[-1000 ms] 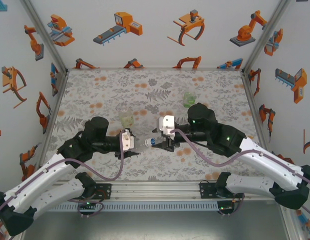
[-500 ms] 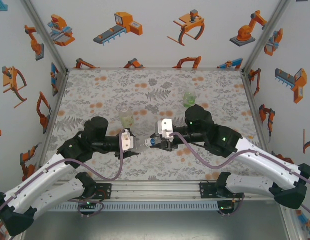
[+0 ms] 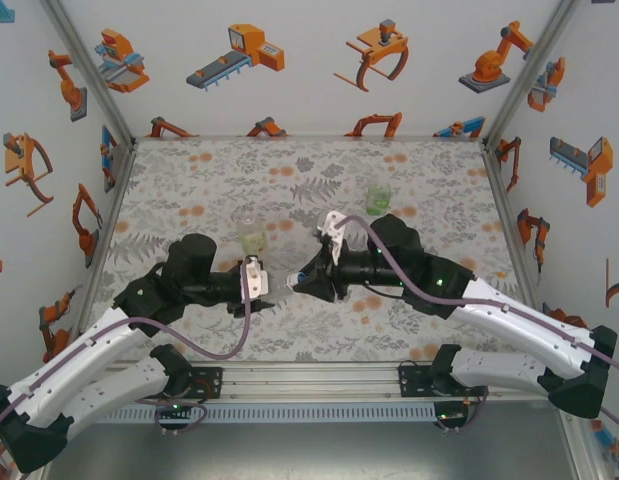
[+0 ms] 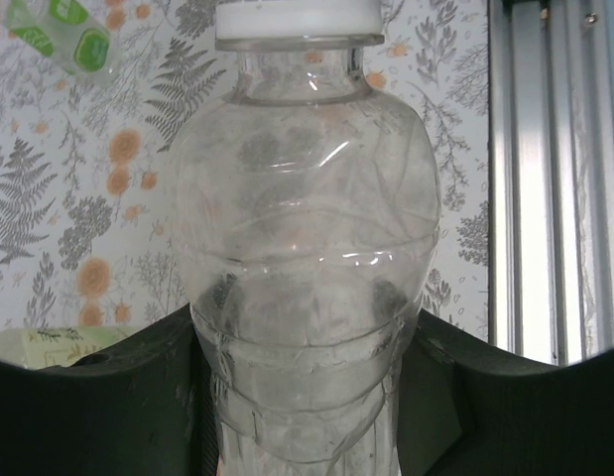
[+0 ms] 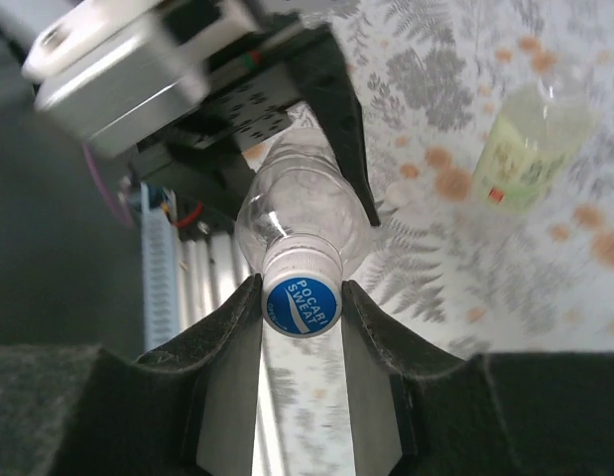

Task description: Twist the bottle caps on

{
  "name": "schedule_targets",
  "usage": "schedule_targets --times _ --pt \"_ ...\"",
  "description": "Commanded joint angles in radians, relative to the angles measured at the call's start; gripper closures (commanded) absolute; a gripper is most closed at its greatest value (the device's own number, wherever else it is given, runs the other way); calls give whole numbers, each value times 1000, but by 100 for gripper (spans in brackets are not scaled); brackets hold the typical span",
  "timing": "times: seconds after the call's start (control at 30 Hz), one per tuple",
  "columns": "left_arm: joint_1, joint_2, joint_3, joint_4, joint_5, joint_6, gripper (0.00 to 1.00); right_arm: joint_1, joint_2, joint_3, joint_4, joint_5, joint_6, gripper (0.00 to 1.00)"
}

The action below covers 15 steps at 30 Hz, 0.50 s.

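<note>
- Colourless transparent plastic bottle point(image 4: 307, 248), ribbed and bulging, lies on its side between my two grippers. It is over the middle of the flower-and-fern printed table point(image 3: 189, 190), toward the near edge.
- My left gripper point(image 3: 261, 290) is clenched round its lower body, with a dark finger on each side.
- Its neck points right, and the small round screw cap point(image 5: 301, 300), white-sided with a blue printed top, sits on that neck.
- My right gripper point(image 3: 301, 283) grasps that cap, both pads pressed against its rim.
- Yellowish-tinted plastic bottle point(image 3: 251, 238) stands upright just beyond my left gripper.
- Farther back and right of centre, the green-tinted plastic bottle point(image 3: 377, 195) stands, well apart from both grippers.
</note>
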State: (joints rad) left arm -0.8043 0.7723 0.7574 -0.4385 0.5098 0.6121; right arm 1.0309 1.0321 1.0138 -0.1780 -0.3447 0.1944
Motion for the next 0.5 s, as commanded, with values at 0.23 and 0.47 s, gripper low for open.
schedule_targets --times 0.23,0.47 --pt "-10 3 3 75 22 0 100 4 34 -13 -106 366 1157 100" --pt "-10 19 10 82 41 -1 100 3 30 58 -154 394 1021 100"
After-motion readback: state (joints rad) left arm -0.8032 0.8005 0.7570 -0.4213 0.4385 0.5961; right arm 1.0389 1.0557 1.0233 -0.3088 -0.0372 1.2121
